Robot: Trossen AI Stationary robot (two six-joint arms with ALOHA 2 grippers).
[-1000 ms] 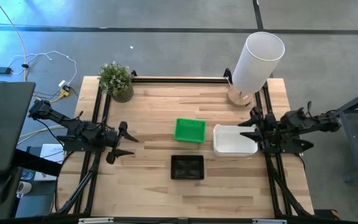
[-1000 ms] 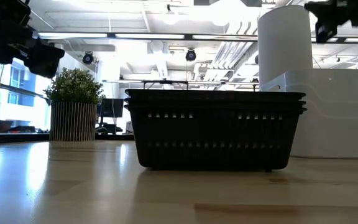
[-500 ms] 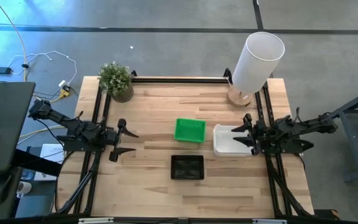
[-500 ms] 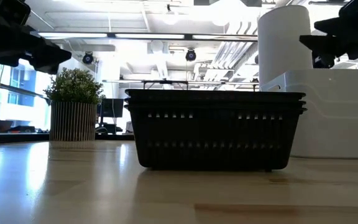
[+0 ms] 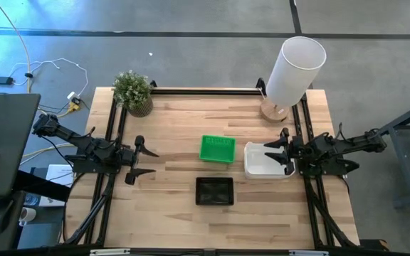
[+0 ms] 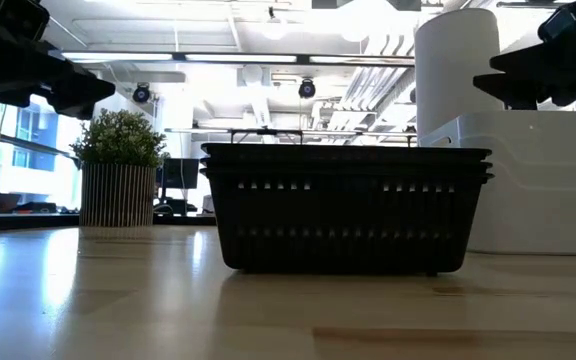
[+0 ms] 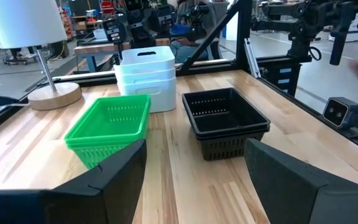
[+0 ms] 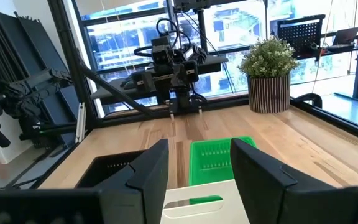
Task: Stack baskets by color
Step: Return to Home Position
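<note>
Three stacks of baskets stand on the wooden table. The green stack [image 5: 217, 148] is in the middle, the white stack [image 5: 267, 161] to its right, and the black stack [image 5: 214, 190] nearer the front edge. My right gripper [image 5: 279, 152] is open and hovers level just above the white stack's right part [image 8: 204, 202], touching nothing; the low view shows it [image 6: 528, 80] over the white stack [image 6: 538, 180]. My left gripper [image 5: 142, 161] waits open at the table's left side, pointing toward the green stack [image 7: 110, 127] and the black stack [image 7: 225, 121].
A potted plant [image 5: 134, 92] stands at the far left corner. A tall white cylinder [image 5: 295, 70] on a wooden base stands at the far right, behind the white stack. Black frame rails [image 5: 205, 90] run along the far edge and both sides. Bare wood lies along the near edge [image 5: 212, 227].
My right gripper has come down and moved a little toward the table's left, so it now hovers over the white stack, still open. My left gripper has rolled slightly at the wrist without leaving its place. The baskets have not moved.
</note>
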